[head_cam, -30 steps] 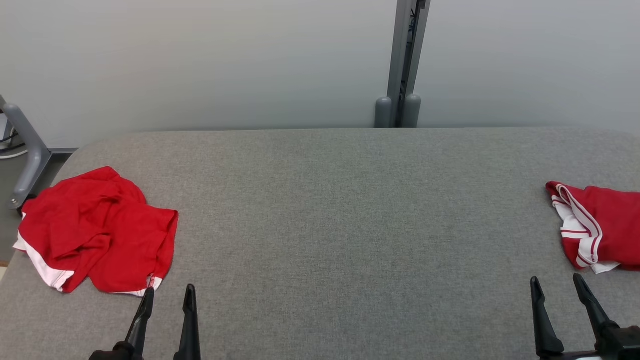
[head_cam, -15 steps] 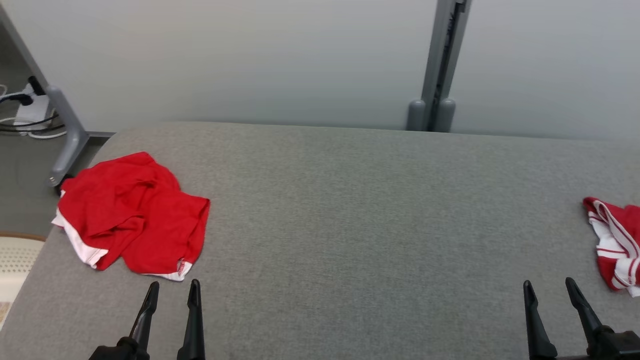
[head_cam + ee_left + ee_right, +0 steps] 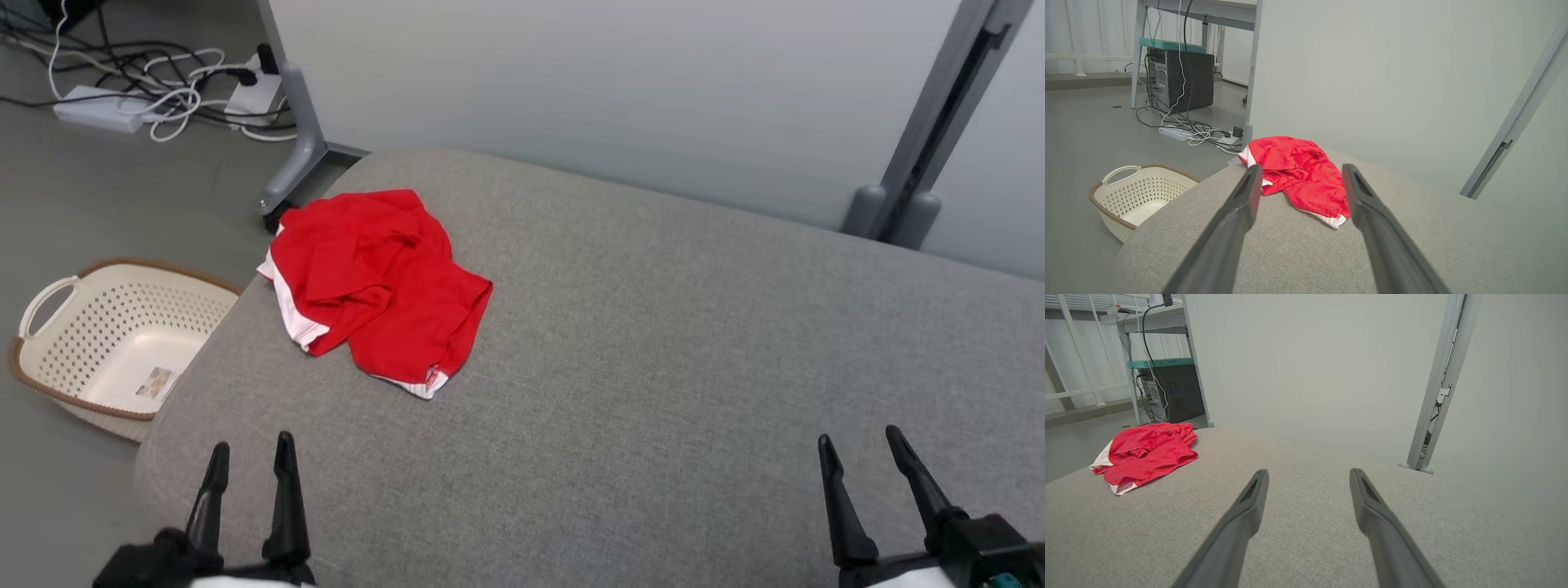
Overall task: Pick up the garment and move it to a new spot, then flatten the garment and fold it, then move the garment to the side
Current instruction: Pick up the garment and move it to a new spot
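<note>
A crumpled red garment with white trim lies in the upper left of the head view, near the far left corner of the grey padded counter, its white-trimmed side reaching the counter's left edge. The left hand sits at the lower left of the frame, its two dark fingers spread apart and grasping nothing, well short of the garment. The right hand sits at the lower right, likewise released and empty, well apart from the cloth. In the left wrist view the garment shows between that hand's two fingers, farther up the frame. At the left edge, on the floor just beside the counter, stands a cream perforated basket with a brown rim; a power strip lies on the floor at the upper left
</note>
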